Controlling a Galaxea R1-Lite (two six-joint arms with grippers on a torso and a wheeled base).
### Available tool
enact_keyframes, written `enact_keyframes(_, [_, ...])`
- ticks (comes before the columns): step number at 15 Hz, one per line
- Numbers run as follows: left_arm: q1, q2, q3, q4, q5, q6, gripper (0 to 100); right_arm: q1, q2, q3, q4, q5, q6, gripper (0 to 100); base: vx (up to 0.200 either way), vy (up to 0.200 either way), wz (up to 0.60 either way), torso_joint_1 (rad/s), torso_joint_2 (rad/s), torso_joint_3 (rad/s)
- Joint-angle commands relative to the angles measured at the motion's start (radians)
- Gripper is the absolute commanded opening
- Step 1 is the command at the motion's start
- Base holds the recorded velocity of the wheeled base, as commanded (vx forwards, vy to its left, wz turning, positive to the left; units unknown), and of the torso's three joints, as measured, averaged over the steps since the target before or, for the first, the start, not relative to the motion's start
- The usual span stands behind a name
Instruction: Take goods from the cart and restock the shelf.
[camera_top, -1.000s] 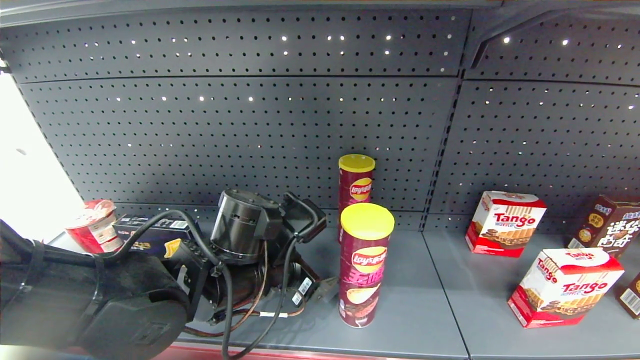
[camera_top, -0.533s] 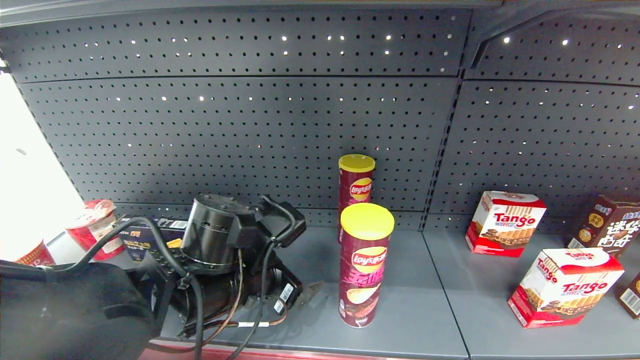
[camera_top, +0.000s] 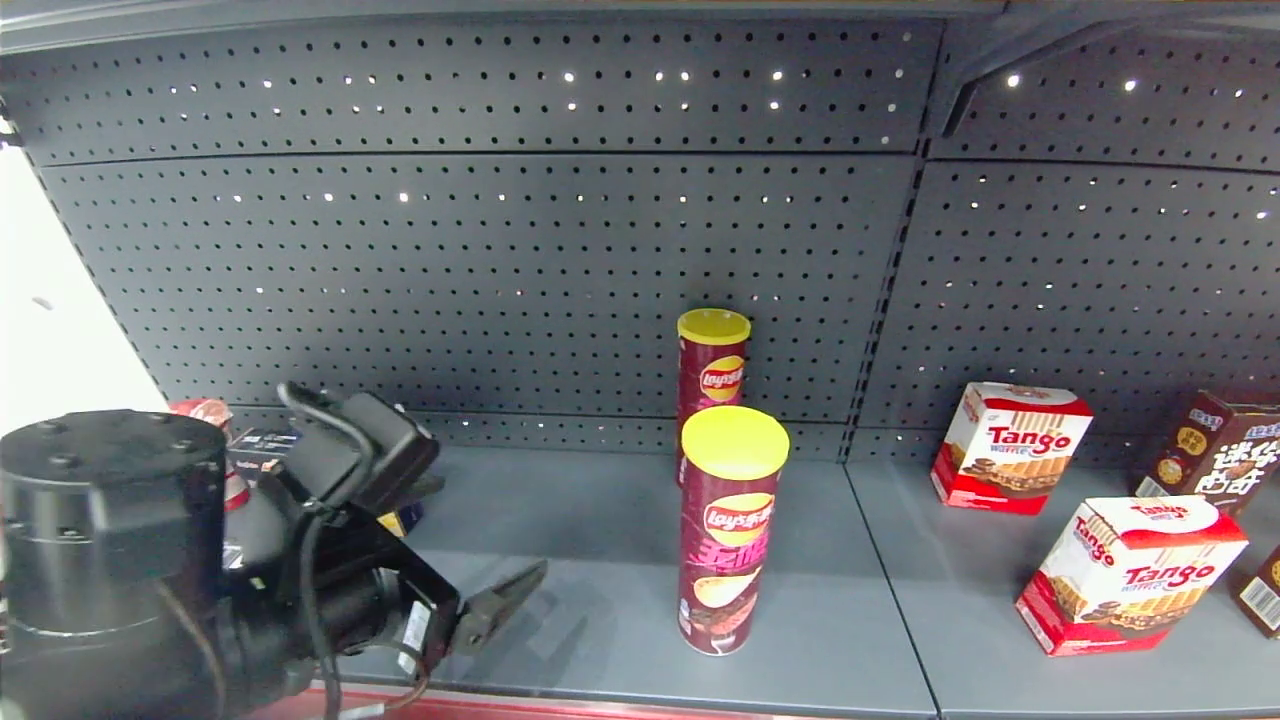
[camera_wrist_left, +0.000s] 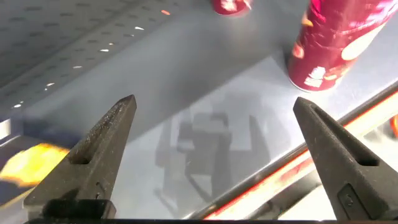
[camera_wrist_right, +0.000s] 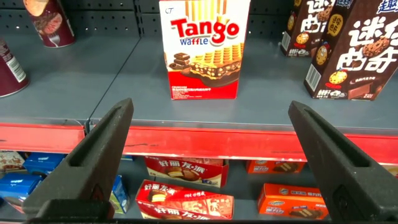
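At the shelf (camera_top: 600, 520) edge my left pincer (camera_wrist_left: 214, 102) gapes empty, chip can (camera_top: 730, 530) at three o'clock; right pincer (camera_wrist_right: 211, 106) likewise released.

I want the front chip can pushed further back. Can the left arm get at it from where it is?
Probably yes. The left gripper sits low over the shelf with its fingers open and pointing toward the front chip can. Only bare shelf lies between them.
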Motion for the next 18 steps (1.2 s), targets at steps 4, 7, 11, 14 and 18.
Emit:
enact_keyframes(4, [0.118, -0.335, 0.119, 0.010, -0.005, -0.071, 100, 0.000, 0.000, 0.000, 0.002, 0.000, 0.000, 100, 0.000, 0.000, 0.00, 0.000, 0.00, 0.000])
enact_keyframes(7, [0.147, -0.395, 0.153, 0.010, -0.005, -0.073, 100, 0.000, 0.000, 0.000, 0.000, 0.000, -0.002, 100, 0.000, 0.000, 0.00, 0.000, 0.00, 0.000])
enact_keyframes(11, [0.270, -0.718, 0.291, 0.065, 0.002, -0.077, 100, 0.000, 0.000, 0.000, 0.000, 0.000, -0.002, 100, 0.000, 0.000, 0.00, 0.000, 0.00, 0.000])
enact_keyframes(14, [0.303, -0.915, 0.305, 0.250, 0.007, -0.087, 100, 0.000, 0.000, 0.000, 0.002, 0.000, -0.002, 100, 0.000, 0.000, 0.00, 0.000, 0.00, 0.000])
enact_keyframes(18, [0.302, -1.145, 0.299, 0.473, 0.002, -0.120, 100, 0.000, 0.000, 0.000, 0.000, 0.000, -0.002, 100, 0.000, 0.000, 0.00, 0.000, 0.00, 0.000])
